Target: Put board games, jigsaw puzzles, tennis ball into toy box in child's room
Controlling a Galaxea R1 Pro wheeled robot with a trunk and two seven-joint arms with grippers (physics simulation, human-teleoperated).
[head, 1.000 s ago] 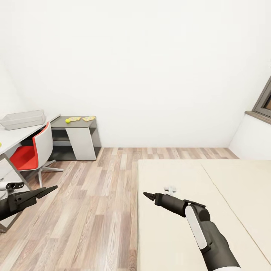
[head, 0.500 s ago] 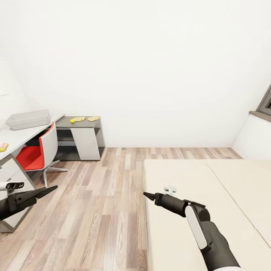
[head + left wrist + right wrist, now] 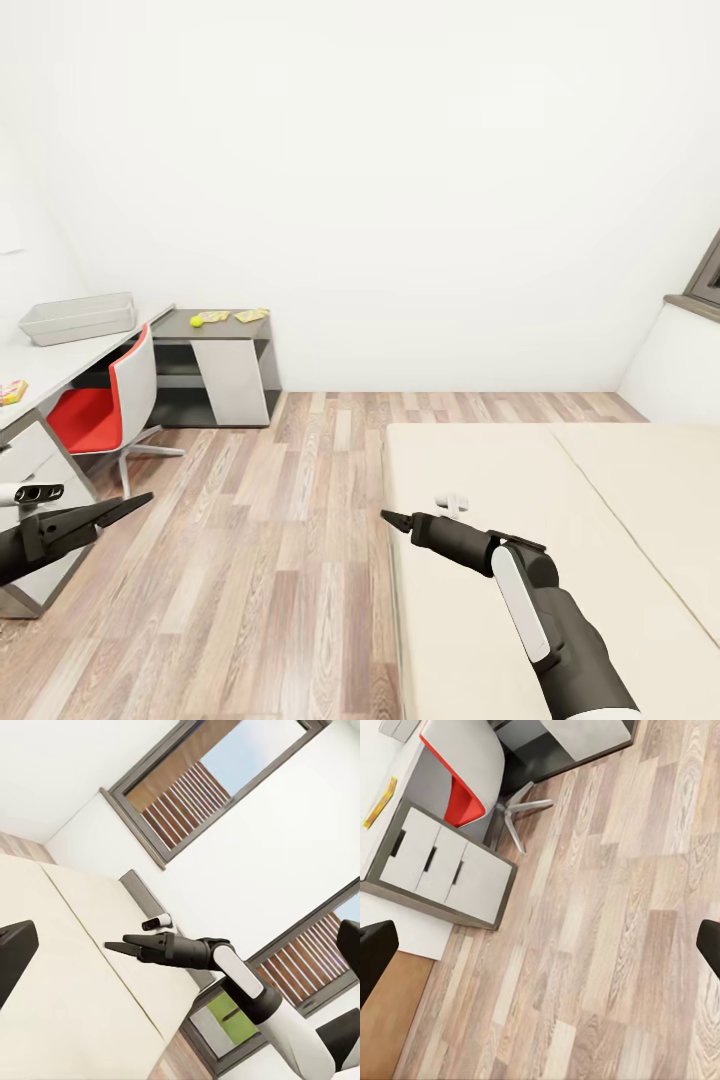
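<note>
A: Wooden planks cover the floor [image 3: 270,560] through the middle of the head view, under a plain white wall [image 3: 400,180]. What is the biggest thing on it?

B: The beige bed [image 3: 560,520], filling the lower right. Next in size is the desk [image 3: 60,362] at the left edge, with a red chair [image 3: 105,405] tucked against it.

A: And the toys?

B: The grey toy box [image 3: 78,318] sits on the desk at upper left. On the dark corner section beside it lie two puzzle sheets [image 3: 250,315], too small to make out, with the little tennis ball [image 3: 196,322] just beside them. A yellow game box [image 3: 10,392] pokes in at the far left.

A: The claws?

B: The right gripper [image 3: 388,519] hangs over the bed's edge, its fingers wide open. The left gripper [image 3: 135,502], low at the left, is wide open too. Both hold nothing.
</note>
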